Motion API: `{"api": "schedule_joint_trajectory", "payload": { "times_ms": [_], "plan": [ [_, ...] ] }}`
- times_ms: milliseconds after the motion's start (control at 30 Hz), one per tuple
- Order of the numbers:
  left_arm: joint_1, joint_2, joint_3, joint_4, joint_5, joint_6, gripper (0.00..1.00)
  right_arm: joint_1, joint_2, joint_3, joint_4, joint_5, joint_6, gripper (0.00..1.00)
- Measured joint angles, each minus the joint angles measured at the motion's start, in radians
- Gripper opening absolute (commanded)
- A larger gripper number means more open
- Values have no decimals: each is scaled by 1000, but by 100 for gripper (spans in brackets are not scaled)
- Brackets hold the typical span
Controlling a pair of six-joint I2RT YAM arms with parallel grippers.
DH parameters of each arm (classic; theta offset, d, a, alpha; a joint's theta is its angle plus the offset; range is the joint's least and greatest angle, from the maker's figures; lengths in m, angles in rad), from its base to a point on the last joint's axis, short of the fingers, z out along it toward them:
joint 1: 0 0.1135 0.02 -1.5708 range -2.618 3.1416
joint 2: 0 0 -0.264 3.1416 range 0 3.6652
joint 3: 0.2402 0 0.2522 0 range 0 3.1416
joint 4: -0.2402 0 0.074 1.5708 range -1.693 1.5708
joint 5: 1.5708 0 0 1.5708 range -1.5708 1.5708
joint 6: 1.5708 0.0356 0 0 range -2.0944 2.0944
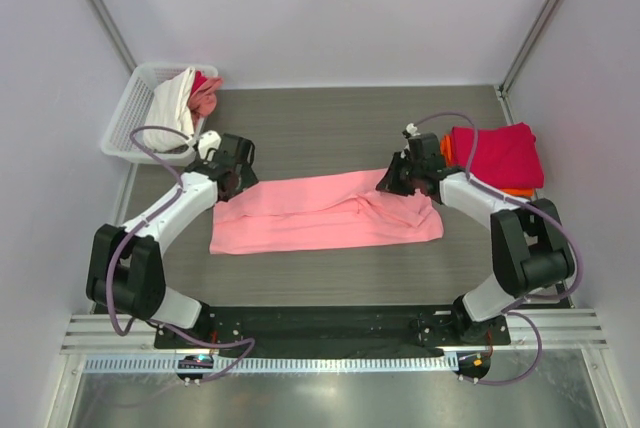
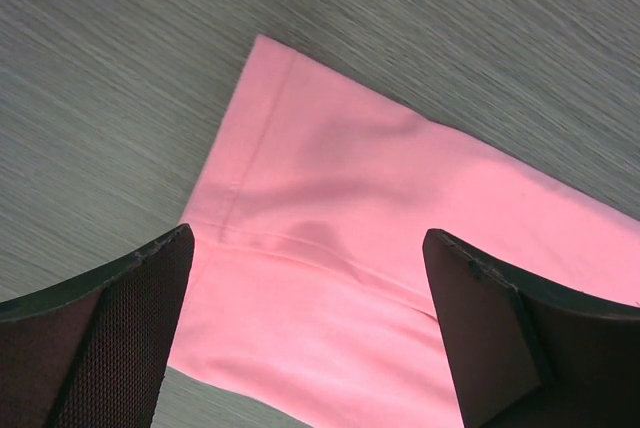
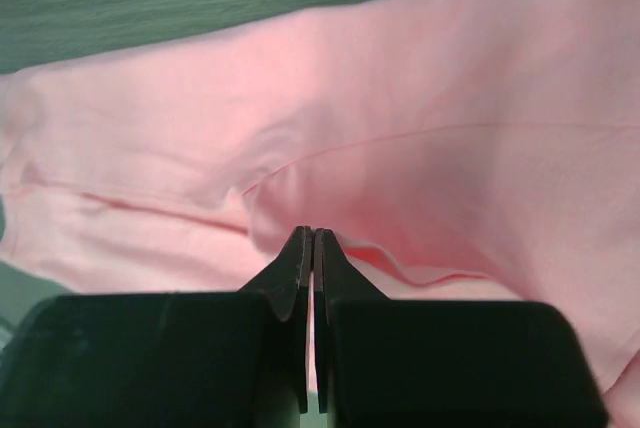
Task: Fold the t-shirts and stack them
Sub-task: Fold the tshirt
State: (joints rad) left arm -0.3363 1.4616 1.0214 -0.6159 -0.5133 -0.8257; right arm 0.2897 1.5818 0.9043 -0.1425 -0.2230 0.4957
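A pink t-shirt [image 1: 320, 216] lies folded into a long strip across the middle of the table. My left gripper [image 1: 238, 180] is open just above the shirt's far-left corner; in the left wrist view the gripper [image 2: 308, 238] straddles the hemmed corner of the shirt [image 2: 330, 248]. My right gripper [image 1: 393, 180] is at the shirt's far-right edge. In the right wrist view it [image 3: 314, 233] is shut, its tips pinching a raised fold of the pink shirt [image 3: 420, 148]. A folded red t-shirt [image 1: 497, 153] lies at the right on an orange one [image 1: 515, 191].
A white basket [image 1: 130, 113] at the far left holds white cloth [image 1: 172, 103] and pink-red cloth [image 1: 205, 88]. Frame posts stand at the back corners. The black base rail [image 1: 320, 323] runs along the near edge.
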Motion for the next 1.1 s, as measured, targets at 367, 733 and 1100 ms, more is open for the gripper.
{"api": "schedule_joint_trajectory", "payload": {
  "times_ms": [367,733,1100],
  "plan": [
    [-107,-3,53,-8,26,19,97,24,-180,-222,32,-189,80,30],
    [-239,68,127,9,43,35,97,18,-325,-255,-60,-210,127,47],
    [-307,102,140,98,132,44,98,-68,-137,-109,-76,-16,68,26]
  ]
}}
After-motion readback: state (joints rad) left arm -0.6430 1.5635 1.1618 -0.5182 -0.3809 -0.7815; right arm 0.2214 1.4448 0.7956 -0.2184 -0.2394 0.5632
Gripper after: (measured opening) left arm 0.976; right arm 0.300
